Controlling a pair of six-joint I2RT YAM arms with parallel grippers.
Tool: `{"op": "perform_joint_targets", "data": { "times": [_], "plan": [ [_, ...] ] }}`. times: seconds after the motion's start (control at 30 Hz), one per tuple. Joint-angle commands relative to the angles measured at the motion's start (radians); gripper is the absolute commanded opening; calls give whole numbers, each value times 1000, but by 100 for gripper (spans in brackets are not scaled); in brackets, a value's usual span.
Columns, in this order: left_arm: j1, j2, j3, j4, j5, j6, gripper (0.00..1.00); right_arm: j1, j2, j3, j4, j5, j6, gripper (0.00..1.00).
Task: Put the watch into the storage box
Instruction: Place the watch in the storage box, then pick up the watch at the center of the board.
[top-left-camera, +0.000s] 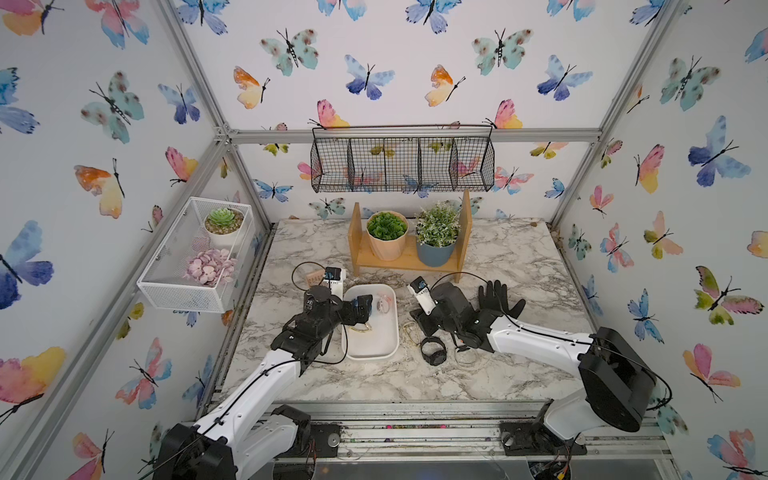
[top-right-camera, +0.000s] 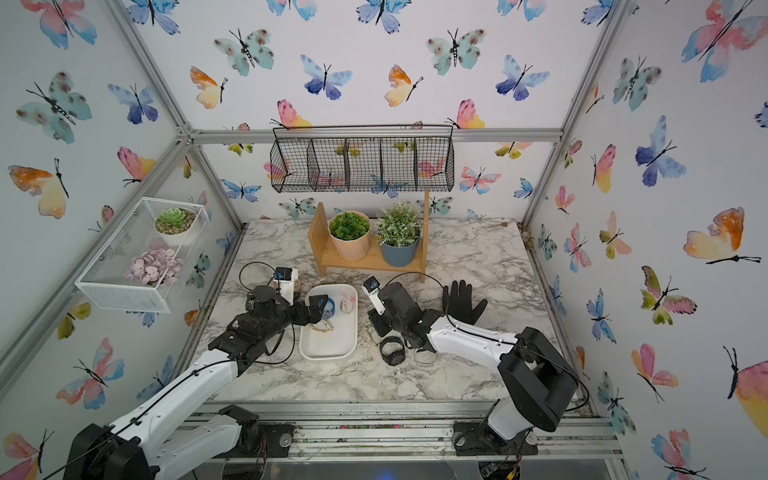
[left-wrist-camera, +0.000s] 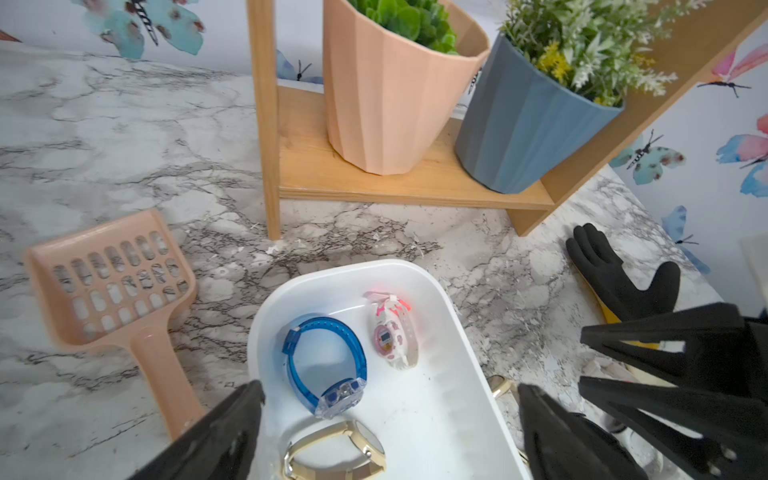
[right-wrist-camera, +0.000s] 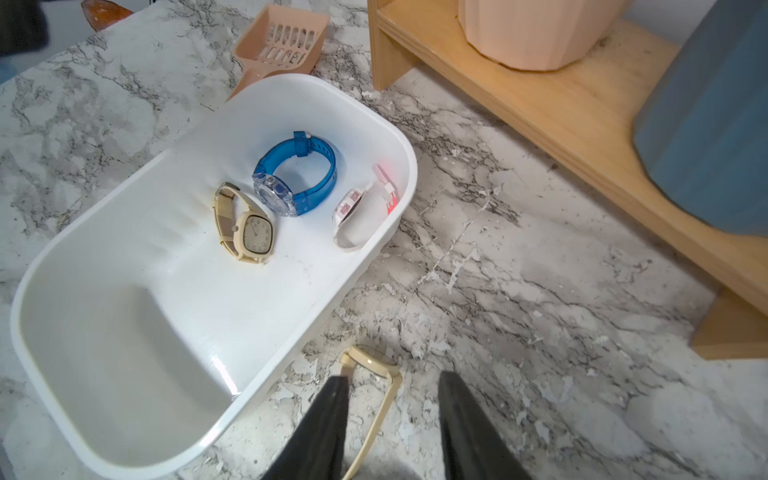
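- While the black watch (top-left-camera: 433, 352) lies out on the marble-patterned worktop (top-left-camera: 498, 374), near the front corner of the storage box (top-left-camera: 372, 345) on the right arm's side, the job is not yet done: nothing has a hold on it.
- Right gripper (right-wrist-camera: 395, 378): jaws parted and gripping nothing, low over a cream-strapped watch (right-wrist-camera: 372, 360) that rests on the worktop just beside the box's outer wall. The black one does not show in the right wrist view.
- Left gripper (left-wrist-camera: 388, 388): jaws spread wide and empty, poised above the box.
- Lying in the box are a blue translucent watch (right-wrist-camera: 295, 174), a cream square-faced watch (right-wrist-camera: 249, 232) and a pink-and-white watch (right-wrist-camera: 359, 216). They are bunched at the far end, and the near half is bare, so there looks to be room.
- What is left, by the look of it, is the whole move: reach, pinch, lift over the low wall, let go.
- The box is smooth, glossy white plastic, shallow, with solid walls and rounded corners.
- The target is matte black all over, with a round dark face and a strap closed into a loop. It is probably rubbery and should offer a band edge to pinch.
- The worktop is hard and veined grey-white, scattered with pale flecks.
- A black glove (top-left-camera: 498, 301) lies flat beyond the right arm. It is the same colour as the target but soft and floppy.
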Motion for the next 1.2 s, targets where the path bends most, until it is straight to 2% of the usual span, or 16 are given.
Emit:
{"op": "perform_joint_targets", "data": {
  "times": [0.0,0.13,0.33,0.73,1.17],
  "plan": [
    [-46,18,7,19,3,59,99,-1,1,-7,-55,-11,30,48],
    [-56,39,14,11,2,67,98,-2,41,-1,-79,-51,52,54],
    [-55,36,1,23,-5,66,98,-2,97,0,-83,-78,71,57],
    [-56,34,-5,26,-10,66,99,-1,185,2,-30,-150,97,57],
    [-55,30,-11,27,-13,62,99,18,255,50,-28,-141,100,57]
  ]
}}
